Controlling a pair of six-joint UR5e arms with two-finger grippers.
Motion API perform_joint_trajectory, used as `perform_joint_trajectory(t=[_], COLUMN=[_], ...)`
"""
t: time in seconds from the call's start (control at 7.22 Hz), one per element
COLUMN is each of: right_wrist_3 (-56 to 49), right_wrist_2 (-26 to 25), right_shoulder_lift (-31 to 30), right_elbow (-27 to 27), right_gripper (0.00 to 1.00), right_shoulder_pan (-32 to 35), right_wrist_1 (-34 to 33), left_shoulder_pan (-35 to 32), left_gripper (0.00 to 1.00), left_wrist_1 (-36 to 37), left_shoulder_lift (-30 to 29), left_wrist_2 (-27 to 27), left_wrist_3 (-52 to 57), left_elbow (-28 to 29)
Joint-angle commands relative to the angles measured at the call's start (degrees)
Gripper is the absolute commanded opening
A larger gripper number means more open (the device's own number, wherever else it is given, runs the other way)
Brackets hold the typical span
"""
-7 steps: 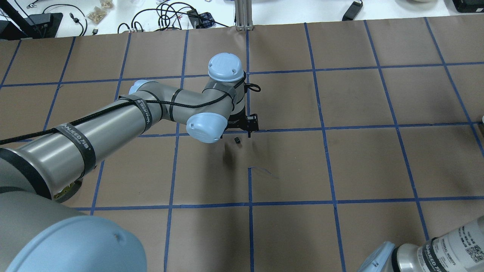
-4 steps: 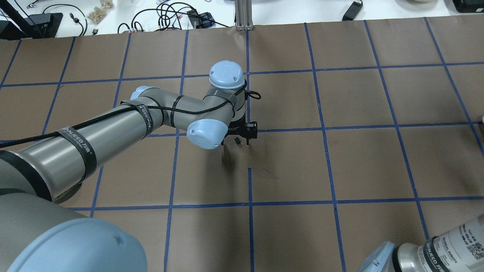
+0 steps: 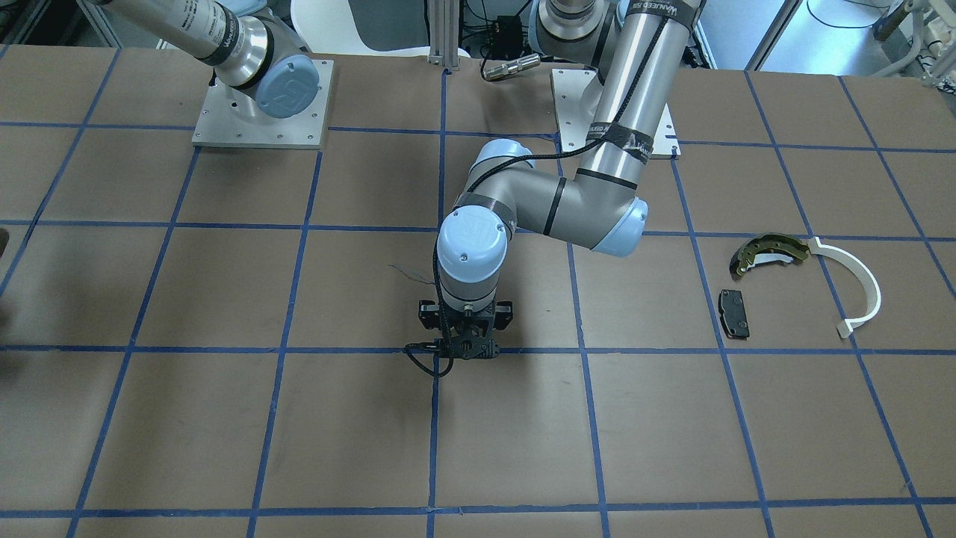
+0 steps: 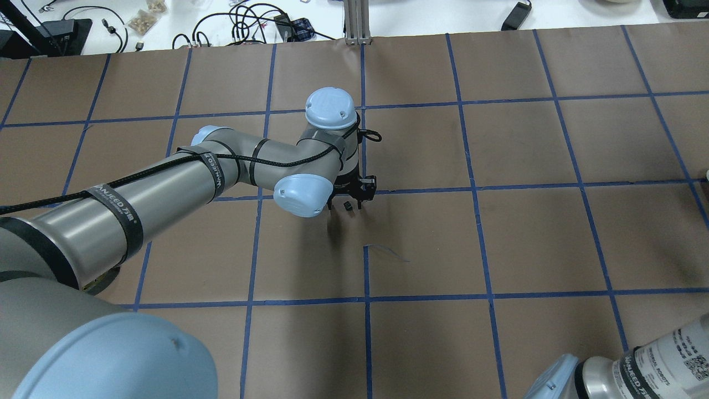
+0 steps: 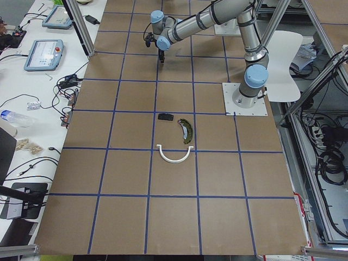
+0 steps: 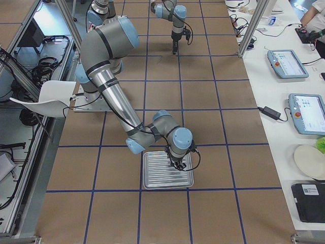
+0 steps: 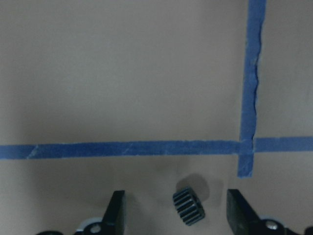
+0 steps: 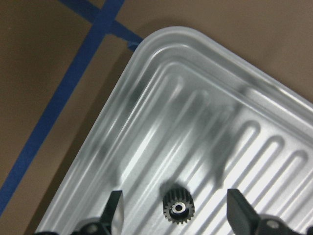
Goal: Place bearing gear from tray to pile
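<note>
Two gears point(image 7: 189, 206) point(image 8: 178, 207), one tray point(image 6: 152, 178), one brake shoe point(image 5: 187, 130), one arc point(image 3: 871, 288), one pad point(image 3: 733, 312).

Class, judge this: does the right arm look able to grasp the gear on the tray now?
Probably yes: the right pincer hangs over the tray, jaws open astride the gear, nothing blocking.

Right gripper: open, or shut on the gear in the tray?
Open. The right gripper holds its fingers wide apart in its wrist view; the gear lies on the tray between them, touching neither.

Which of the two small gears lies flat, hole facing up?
The gear in the metal tray, between the fingers of the right gripper. The other gear lies tilted on the brown table.
</note>
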Motion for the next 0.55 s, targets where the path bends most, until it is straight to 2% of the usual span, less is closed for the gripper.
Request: perform_joint_trajectory(t=[0.0,0.14,0.28,0.42], right_wrist_3=[-0.5,-0.5,-0.5,-0.5], right_wrist_2=[-0.3,-0.3,-0.3,-0.3], right_shoulder_lift=[0.2,0.2,0.2,0.2], right_elbow=[0.0,0.0,0.1,0.0], right_gripper=[0.59,0.52,0.40,0.28], right_shoulder_pan=[0.0,0.0,0.0,0.0], right_wrist_1=[-0.1,-0.1,-0.1,-0.1], left_shoulder_pan=[0.0,-0.2,-0.2,0.0], left_gripper=[0.40,0.05,0.00,0.00], left_wrist_1=[0.0,0.0,0.1,0.0], left_shoulder_lift=[0.0,0.1,0.1,0.6], left_wrist_2=[-0.1,-0.4,-0.4,-0.4], left_wrist_3=[-0.1,-0.1,-0.1,-0.1], left_elbow=[-0.3,-0.6,-0.5,0.0])
